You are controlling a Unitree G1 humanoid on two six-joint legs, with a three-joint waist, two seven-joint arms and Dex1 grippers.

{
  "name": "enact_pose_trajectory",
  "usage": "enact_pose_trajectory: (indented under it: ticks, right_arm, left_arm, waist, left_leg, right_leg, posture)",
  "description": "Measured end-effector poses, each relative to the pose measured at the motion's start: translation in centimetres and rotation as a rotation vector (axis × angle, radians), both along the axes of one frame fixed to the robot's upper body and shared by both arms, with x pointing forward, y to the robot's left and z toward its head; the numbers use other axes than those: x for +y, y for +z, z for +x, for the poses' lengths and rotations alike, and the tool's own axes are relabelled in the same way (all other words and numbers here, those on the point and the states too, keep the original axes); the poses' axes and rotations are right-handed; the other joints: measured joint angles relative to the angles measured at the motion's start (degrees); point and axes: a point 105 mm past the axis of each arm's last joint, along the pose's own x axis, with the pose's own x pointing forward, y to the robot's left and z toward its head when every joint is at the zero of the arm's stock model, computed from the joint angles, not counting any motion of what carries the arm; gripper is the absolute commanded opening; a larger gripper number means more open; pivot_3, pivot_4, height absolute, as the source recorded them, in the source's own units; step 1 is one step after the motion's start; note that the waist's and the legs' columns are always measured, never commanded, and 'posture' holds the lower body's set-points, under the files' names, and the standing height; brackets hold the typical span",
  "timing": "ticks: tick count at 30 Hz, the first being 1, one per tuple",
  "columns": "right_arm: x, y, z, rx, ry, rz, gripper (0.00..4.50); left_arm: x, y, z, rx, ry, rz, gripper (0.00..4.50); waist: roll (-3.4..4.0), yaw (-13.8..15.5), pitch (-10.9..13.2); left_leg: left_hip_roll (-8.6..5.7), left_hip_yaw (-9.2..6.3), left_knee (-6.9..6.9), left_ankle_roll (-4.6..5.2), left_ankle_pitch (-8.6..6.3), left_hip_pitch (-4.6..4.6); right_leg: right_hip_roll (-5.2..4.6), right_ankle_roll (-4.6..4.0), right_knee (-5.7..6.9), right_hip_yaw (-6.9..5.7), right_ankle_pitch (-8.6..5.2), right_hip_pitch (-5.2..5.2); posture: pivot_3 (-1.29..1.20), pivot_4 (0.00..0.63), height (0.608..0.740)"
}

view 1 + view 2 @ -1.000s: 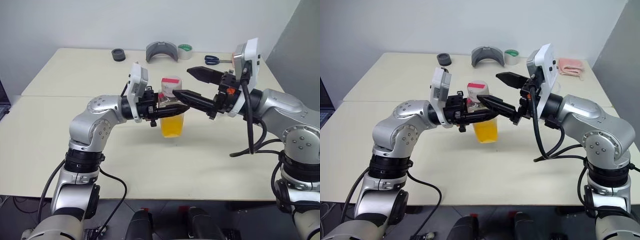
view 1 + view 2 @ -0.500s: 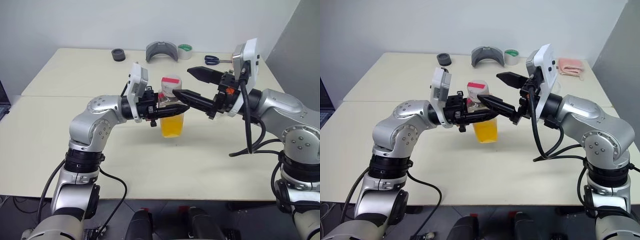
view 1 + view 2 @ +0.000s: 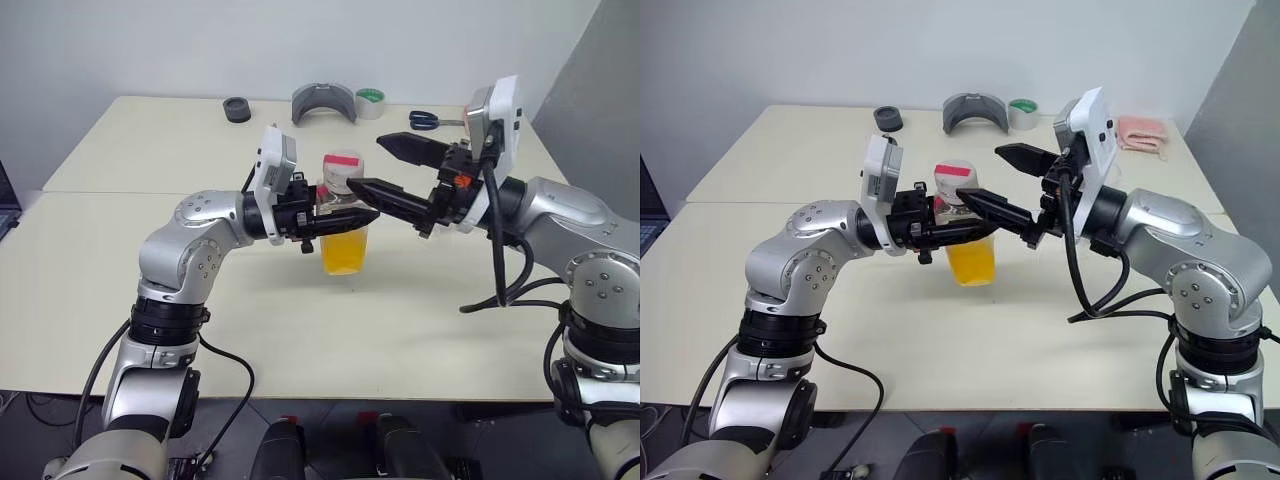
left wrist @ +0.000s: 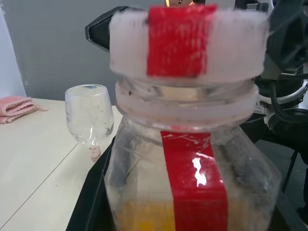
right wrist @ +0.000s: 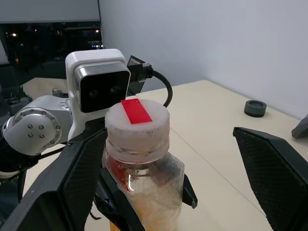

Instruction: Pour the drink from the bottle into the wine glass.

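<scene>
The bottle [image 3: 343, 205] hangs upright above the table [image 3: 130, 285], with my left gripper [image 3: 350, 213] shut on its shoulder from the left. The orange drink [image 3: 344, 250] fills its lower half. Its white cap [image 5: 137, 126] with a red band is on. My right gripper [image 3: 368, 165] reaches in from the right and is open, its two fingers standing on either side of the cap; the lower fingertip [image 3: 358, 186] is close to the neck. The wine glass [image 4: 90, 118] stands upright on the table beyond the bottle in the left wrist view, with no liquid visible in it.
Along the table's far edge lie a black round piece [image 3: 237, 109], a grey curved object [image 3: 323, 103], a tape roll [image 3: 371, 103], blue-handled scissors [image 3: 430, 120] and a pink cloth [image 3: 1140, 133]. A black cable [image 3: 500, 290] hangs from my right arm.
</scene>
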Motion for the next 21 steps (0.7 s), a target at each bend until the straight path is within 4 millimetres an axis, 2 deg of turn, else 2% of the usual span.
enact_pose_trajectory:
  ticks: [21]
  right_arm:
    - [-0.36, -0.08, 0.12, 0.005, -0.020, -0.008, 4.45]
  left_arm:
    - [0.00, 0.01, 0.10, 0.001, 0.010, -0.002, 1.82]
  waist:
    - [0.00, 0.0, 0.0]
  left_leg:
    - [0.00, 0.00, 0.00, 0.00, 0.00, 0.00]
  right_leg:
    - [0.00, 0.00, 0.00, 0.01, 0.00, 0.00]
  posture:
    - [0.00, 0.150, 0.740]
